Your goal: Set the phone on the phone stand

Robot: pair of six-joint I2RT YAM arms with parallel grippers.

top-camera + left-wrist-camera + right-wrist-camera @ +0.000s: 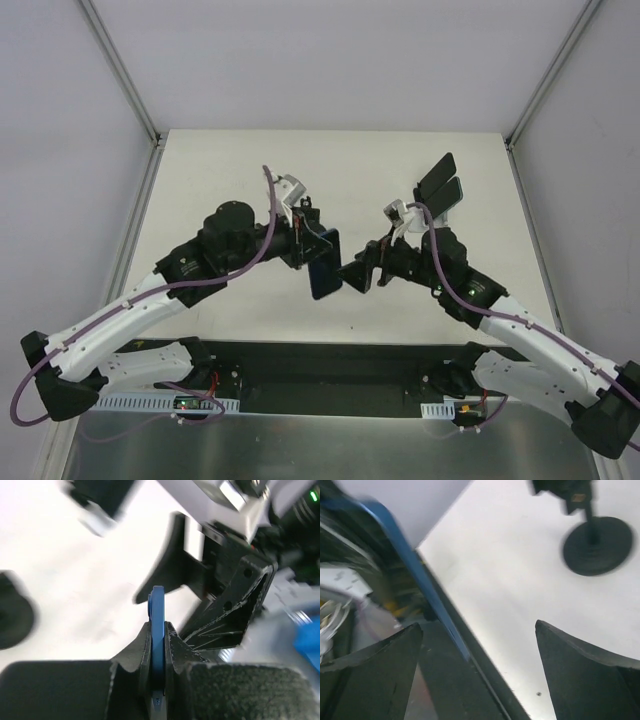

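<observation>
White tabletop [240, 170] fills the space between pale walls, with both arms meeting above its middle. The left gripper [318, 250] pinches a flat dark-blue slab phone [326, 268] and holds it on edge above the table. The black phone stand stands near the table's middle, partly hidden behind the left gripper.

The left wrist view alone shows the black fingers [172, 645] clamped on the phone's blue rim [158, 605]. The right wrist view alone shows the right gripper [477, 625] spread wide, with the phone's edge [415, 565] running through the gap. It also shows the stand's round base [596, 546].
</observation>
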